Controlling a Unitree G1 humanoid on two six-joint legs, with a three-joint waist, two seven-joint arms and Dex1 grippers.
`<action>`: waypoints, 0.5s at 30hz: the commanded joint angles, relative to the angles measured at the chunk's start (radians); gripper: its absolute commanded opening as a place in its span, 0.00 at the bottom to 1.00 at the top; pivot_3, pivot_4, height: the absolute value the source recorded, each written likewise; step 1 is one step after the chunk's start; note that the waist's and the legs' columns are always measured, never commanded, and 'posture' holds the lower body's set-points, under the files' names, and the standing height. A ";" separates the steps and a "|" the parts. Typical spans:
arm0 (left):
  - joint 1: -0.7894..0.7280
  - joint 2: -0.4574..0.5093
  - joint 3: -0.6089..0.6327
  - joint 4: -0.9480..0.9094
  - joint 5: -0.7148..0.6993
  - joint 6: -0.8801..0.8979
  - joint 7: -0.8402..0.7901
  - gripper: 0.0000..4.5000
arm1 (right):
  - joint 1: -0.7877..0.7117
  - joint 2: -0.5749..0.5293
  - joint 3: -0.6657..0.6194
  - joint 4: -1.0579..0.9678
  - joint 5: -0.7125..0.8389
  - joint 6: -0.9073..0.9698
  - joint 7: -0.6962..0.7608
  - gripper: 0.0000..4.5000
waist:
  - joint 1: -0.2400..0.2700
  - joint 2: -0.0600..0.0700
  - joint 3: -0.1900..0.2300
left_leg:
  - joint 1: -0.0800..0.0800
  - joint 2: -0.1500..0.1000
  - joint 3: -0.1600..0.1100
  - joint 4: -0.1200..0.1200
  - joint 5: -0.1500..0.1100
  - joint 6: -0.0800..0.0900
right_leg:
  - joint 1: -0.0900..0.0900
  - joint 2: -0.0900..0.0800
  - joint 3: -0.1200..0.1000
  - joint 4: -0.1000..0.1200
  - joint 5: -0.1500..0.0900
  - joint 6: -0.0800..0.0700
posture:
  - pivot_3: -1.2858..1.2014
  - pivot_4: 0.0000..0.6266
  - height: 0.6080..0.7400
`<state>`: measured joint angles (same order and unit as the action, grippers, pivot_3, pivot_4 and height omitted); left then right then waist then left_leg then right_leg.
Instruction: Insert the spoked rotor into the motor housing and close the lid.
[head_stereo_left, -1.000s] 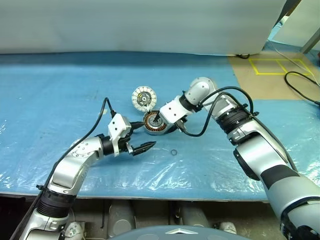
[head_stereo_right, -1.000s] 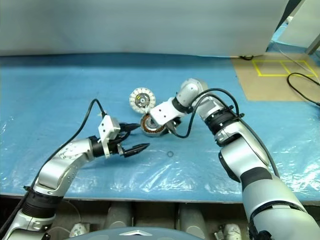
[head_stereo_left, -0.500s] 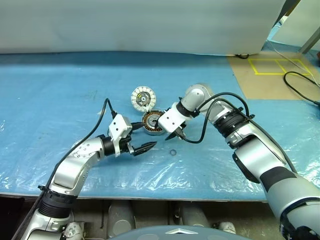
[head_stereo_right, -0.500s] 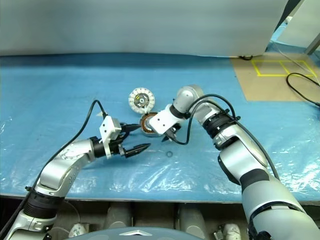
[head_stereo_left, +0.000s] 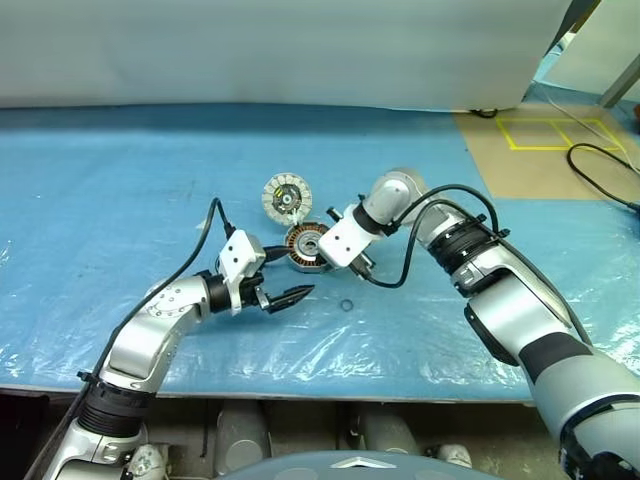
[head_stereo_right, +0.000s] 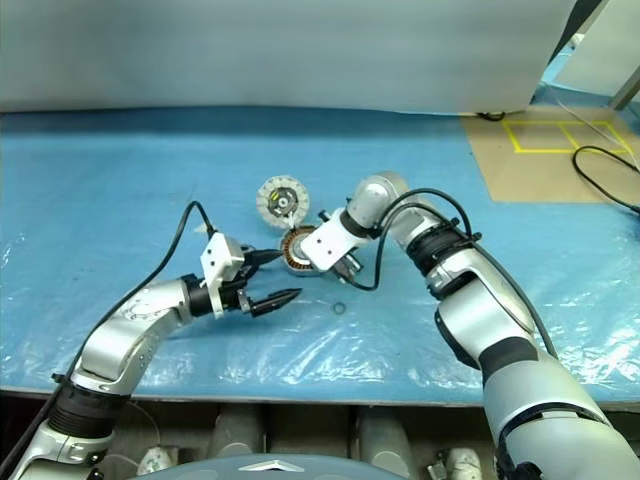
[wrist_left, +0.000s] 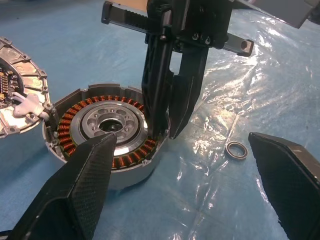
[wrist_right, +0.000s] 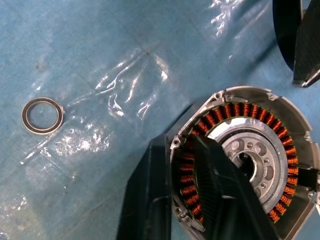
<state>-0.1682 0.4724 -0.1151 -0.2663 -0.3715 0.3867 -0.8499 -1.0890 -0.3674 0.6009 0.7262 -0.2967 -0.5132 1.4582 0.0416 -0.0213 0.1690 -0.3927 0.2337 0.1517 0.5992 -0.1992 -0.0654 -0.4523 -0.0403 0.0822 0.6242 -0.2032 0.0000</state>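
The motor housing (head_stereo_left: 304, 247), a round metal cup with copper windings around a silver hub (wrist_left: 107, 120), lies on the blue sheet. My right gripper (wrist_left: 164, 133) points down at its near-right edge and is shut on the housing wall, one finger (wrist_right: 220, 192) inside over the windings and the other (wrist_right: 150, 200) outside. The lid (head_stereo_left: 287, 195), a white segmented disc with a dark centre, lies tilted just behind the housing. My left gripper (head_stereo_left: 297, 274) hovers open to the housing's left, holding nothing. The spoked rotor is in the housing, as the silver hub inside the windings.
A small loose bearing (head_stereo_left: 346, 305) lies on the sheet in front of the housing, to its right. Wrinkled clear plastic (head_stereo_left: 330, 350) covers the blue table near its front edge. A white wall panel stands at the back, and brown floor with yellow tape (head_stereo_left: 555, 130) lies at the far right.
The right gripper's fingers have closed onto the housing's wall; half a second ago they stood open there. The left arm has not moved.
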 joint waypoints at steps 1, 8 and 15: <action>-0.006 -0.003 0.002 -0.024 -0.003 -0.023 0.000 1.00 | -0.014 0.003 0.004 -0.004 -0.007 -0.007 0.008 0.00 | -0.001 0.000 0.000 | 0.000 0.000 0.000 0.000 0.000 0.000 | 0.000 0.000 0.000 0.000 0.000 0.000 | 0.52 0.24 1.00; -0.004 -0.001 0.003 -0.023 -0.003 -0.028 0.000 1.00 | -0.012 0.013 -0.010 -0.019 0.007 0.020 0.010 0.00 | -0.001 0.000 0.000 | 0.000 0.001 0.000 0.000 0.000 0.000 | 0.000 0.000 0.000 0.000 0.000 0.000 | 0.52 0.24 1.00; 0.005 0.003 0.002 -0.035 -0.008 -0.021 -0.002 1.00 | 0.038 -0.008 -0.030 -0.178 0.086 0.255 0.129 0.00 | 0.001 0.000 0.000 | -0.001 0.001 0.000 0.000 0.000 0.000 | 0.000 0.000 -0.001 0.000 0.000 0.000 | 0.52 0.24 1.00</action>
<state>-0.1671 0.4720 -0.1161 -0.2665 -0.3715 0.3769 -0.8498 -1.0592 -0.3688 0.5977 0.6210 -0.2603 -0.3327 1.5321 0.0428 -0.0212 0.1690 -0.3933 0.2347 0.1520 0.5994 -0.1991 -0.0654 -0.4524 -0.0400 0.0815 0.6240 -0.2033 -0.0002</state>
